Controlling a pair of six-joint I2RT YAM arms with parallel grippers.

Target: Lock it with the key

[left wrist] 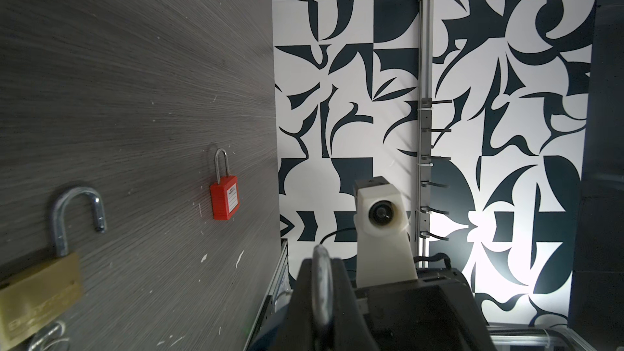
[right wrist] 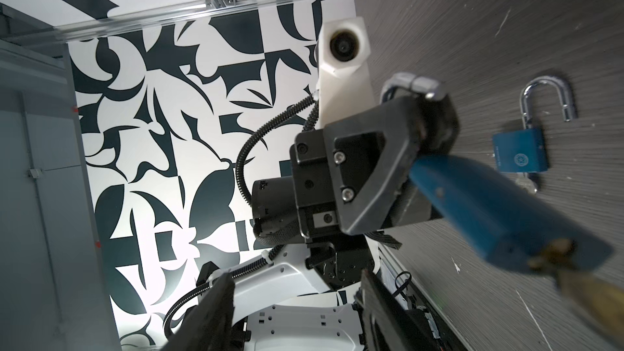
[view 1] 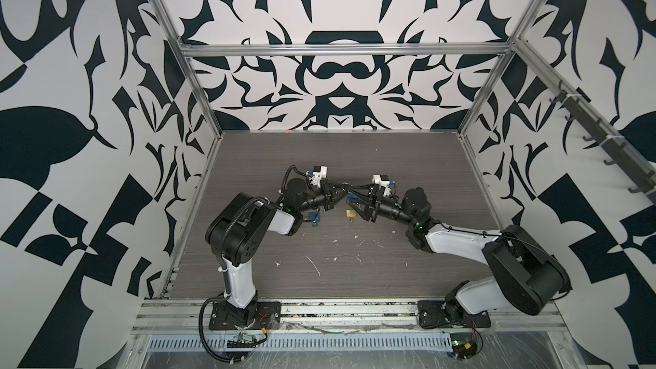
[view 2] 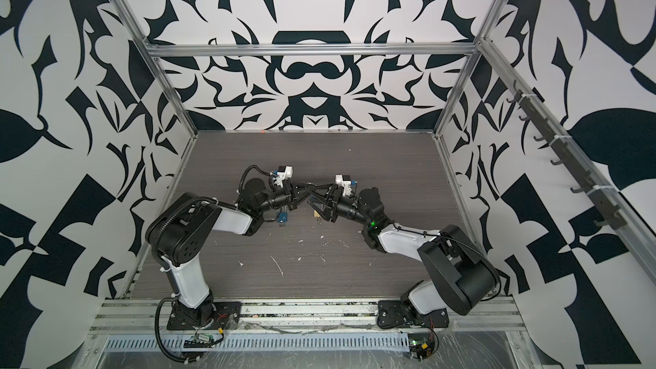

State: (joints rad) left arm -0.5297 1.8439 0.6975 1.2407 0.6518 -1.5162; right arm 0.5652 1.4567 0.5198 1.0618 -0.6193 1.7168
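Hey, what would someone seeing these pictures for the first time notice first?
Probably the loud black-and-white walls, then the two grippers nose to nose above the middle of the grey table. The left gripper is shut on the shackle of a blue padlock held in the air, a key at its base, facing the open right gripper. A red padlock lies shut on the table.

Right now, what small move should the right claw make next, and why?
Probably shift the open right claw onto the key sticking from the held blue padlock; the left claw grips its shackle, and the key sits outside the right claw's fingers.
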